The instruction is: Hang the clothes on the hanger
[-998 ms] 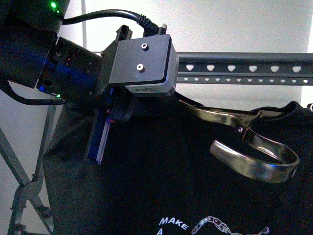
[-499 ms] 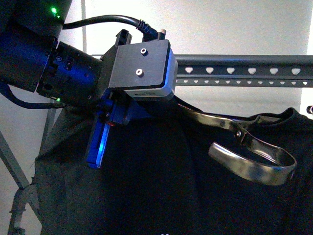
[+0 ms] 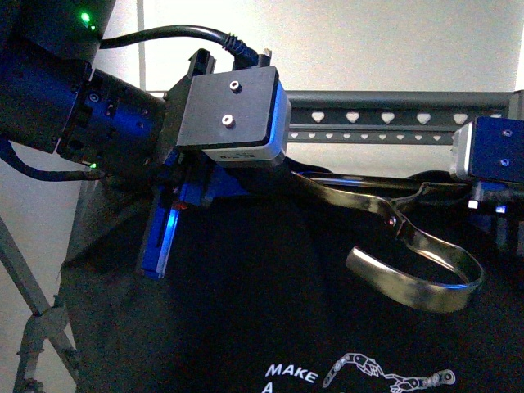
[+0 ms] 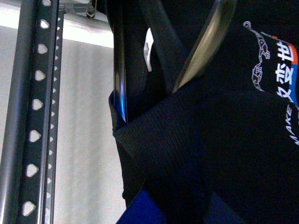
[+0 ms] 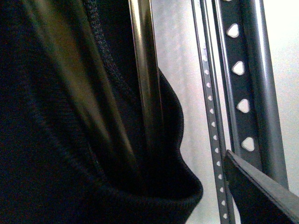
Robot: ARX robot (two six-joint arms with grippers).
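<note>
Left gripper (image 3: pixel 161 244) is up at the near shoulder of the black T-shirt (image 3: pixel 270 311). Its fingers read as pressed together on the shoulder cloth (image 4: pixel 159 135), with cloth bunching out from between them. Right gripper (image 3: pixel 491 187) sits at the far shoulder. One dark finger (image 5: pixel 261 196) shows, but spread or pinching, I cannot tell.

The shirt hangs below both sets of fingers. The grey rack rail (image 3: pixel 393 119) runs just behind and above the fingertips, apart from the cloth.

Between the grippers, the brass-coloured hanger (image 3: pixel 413 262) droops forward over the chest, hook down. I'd say the trick now is level shoulders, a firm pinch and a lift high enough for that hook to clear the rail.

The knit is soft and limp and will sag. The hanger is a polished flat strip, likely slippery. The rail is rigid metal punched with heart-shaped holes.
</note>
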